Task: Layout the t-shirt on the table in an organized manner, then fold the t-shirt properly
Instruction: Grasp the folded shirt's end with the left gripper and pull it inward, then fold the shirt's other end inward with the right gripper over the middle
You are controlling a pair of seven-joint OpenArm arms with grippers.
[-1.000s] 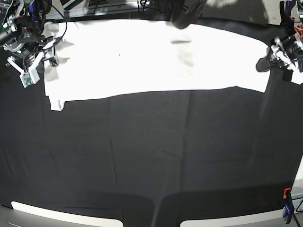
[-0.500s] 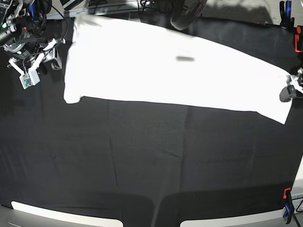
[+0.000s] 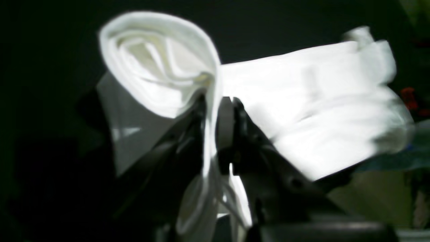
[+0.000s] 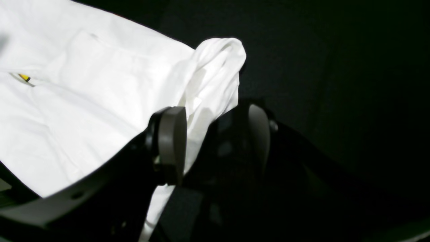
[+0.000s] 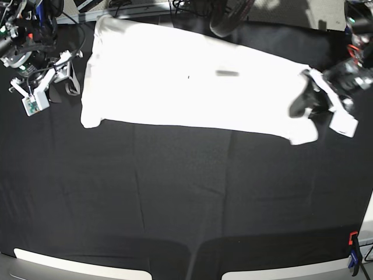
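The white t-shirt (image 5: pixel 186 81) lies stretched across the far half of the black table (image 5: pixel 186 198), plain side up. At its right end my left gripper (image 5: pixel 298 108) is shut on the fabric. The left wrist view shows the jaws (image 3: pixel 215 111) pinching a thin layer of the t-shirt (image 3: pixel 319 101), which curls into a loop above them. My right gripper (image 5: pixel 69 79) stands open just off the shirt's left edge. In the right wrist view its fingers (image 4: pixel 215 134) are apart, with a bunched corner of the t-shirt (image 4: pixel 218 64) just ahead and a speck of yellow print (image 4: pixel 24 77) showing.
A dark round object (image 5: pixel 230 17) hangs over the table's far edge. A red and blue clamp (image 5: pixel 352 256) grips the near right corner, and something red (image 5: pixel 351 49) sits at the far right. White panels (image 5: pixel 81 268) line the front edge.
My left gripper has pulled the shirt's right end back inward from the table's right edge, leaving it shorter there. The left edge has slid away from the right gripper, which stays put.
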